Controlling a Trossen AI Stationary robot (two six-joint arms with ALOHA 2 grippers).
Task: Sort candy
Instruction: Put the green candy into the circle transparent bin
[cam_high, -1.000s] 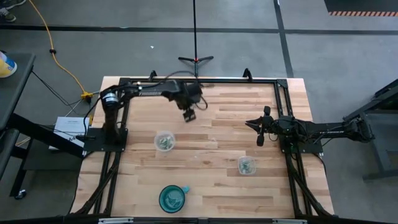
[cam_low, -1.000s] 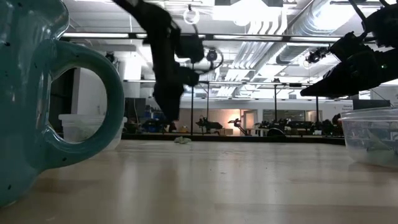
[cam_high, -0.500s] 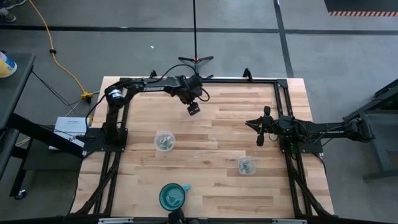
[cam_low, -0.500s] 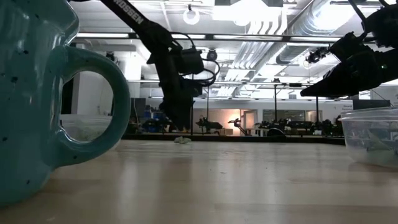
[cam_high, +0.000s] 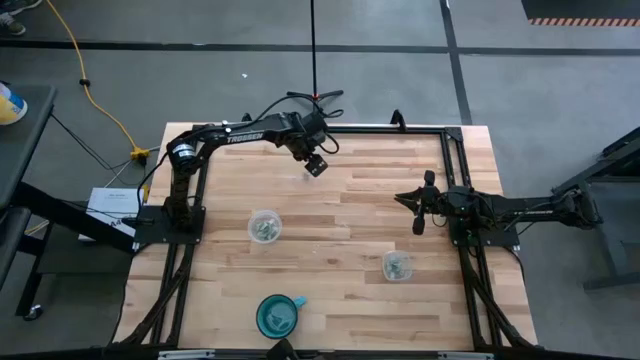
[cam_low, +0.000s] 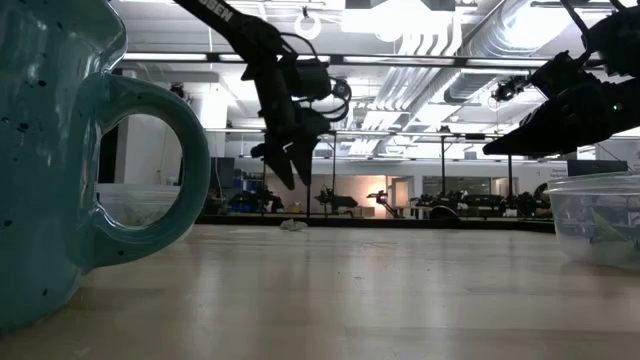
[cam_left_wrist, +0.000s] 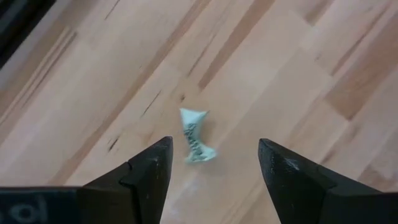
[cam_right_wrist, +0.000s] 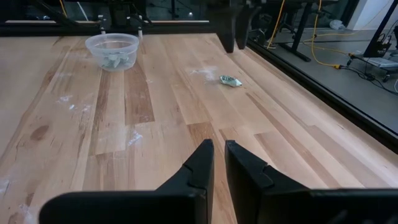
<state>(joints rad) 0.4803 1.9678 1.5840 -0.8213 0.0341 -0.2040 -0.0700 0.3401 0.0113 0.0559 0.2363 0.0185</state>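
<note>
Risk noted first: the single candy (cam_left_wrist: 198, 137) is small, light and lies at a slant to the line between the fingers, so a descent that is slightly off centre would likely let one fingertip nudge it aside or pinch only a twisted wrapper end, and it could slip free on the lift; a crinkly wrapper on smooth wood (cam_left_wrist: 292, 81) probably slides easily. Left gripper (cam_left_wrist: 212, 165): jaws spread wide, nothing held, nothing touched; both fingers (cam_left_wrist: 149, 171) stand clear of the sweet, which sits between them and a little ahead of the tips. In the low view this gripper (cam_low: 290, 165) hangs above the tabletop, the candy (cam_low: 294, 226) below it and apart from it. From overhead the gripper (cam_high: 316, 167) is at the far side of the table; the sweet under it is too small to make out there with confidence. Right gripper (cam_right_wrist: 215, 163): waiting at its own side of the table, fingers nearly closed with a narrow gap, empty. Already-sorted sweets rest in two clear cups, one (cam_high: 264, 227) toward the left arm's base from the working claw, the other (cam_high: 396, 266) near the right arm.
</note>
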